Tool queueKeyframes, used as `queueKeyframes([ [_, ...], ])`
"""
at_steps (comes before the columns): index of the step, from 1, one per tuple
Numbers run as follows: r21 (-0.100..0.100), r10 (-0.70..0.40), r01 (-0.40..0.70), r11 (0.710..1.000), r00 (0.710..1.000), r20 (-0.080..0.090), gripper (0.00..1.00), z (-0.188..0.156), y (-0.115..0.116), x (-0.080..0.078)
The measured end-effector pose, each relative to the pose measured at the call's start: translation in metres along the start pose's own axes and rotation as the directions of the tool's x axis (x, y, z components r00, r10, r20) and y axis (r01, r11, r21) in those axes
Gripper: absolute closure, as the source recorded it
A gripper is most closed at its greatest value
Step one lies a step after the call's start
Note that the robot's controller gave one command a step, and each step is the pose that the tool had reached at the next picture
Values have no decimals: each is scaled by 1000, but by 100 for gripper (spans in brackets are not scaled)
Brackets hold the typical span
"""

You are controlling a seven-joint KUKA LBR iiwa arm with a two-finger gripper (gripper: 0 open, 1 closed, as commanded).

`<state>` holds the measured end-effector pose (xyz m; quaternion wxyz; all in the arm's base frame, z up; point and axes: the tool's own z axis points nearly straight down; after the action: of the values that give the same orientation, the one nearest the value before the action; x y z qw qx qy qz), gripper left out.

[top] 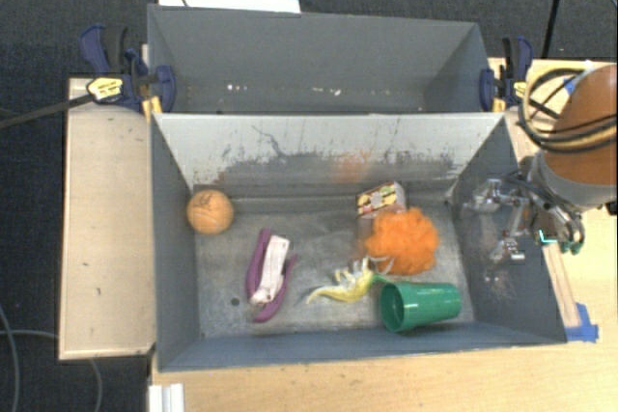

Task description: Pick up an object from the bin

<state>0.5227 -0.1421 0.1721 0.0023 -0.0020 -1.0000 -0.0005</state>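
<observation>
Grey metal bin (183,207), and the arm's fingers (483,203) hang over its sloping right wall, spread, nothing between them. Nearest them lie an orange pouf (406,241) and a green cup (420,304) on its side, well apart from an orange ball (210,211) far left

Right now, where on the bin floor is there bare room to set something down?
Bare floor runs along the back wall between the orange ball and the small packet, and in the front-left corner beside the purple-and-white item. Crowded: orange pouf, yellow toy, green cup, near the gripper.
</observation>
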Motion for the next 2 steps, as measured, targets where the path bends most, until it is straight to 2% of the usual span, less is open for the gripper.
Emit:
queueKeyframes([
  [1, 2, -4, 4, 1000, 1000, 8, 0, -4, 0, -2],
  [2, 4, 12, -12, 1000, 1000, 16, 0, 39, 10, -15],
])
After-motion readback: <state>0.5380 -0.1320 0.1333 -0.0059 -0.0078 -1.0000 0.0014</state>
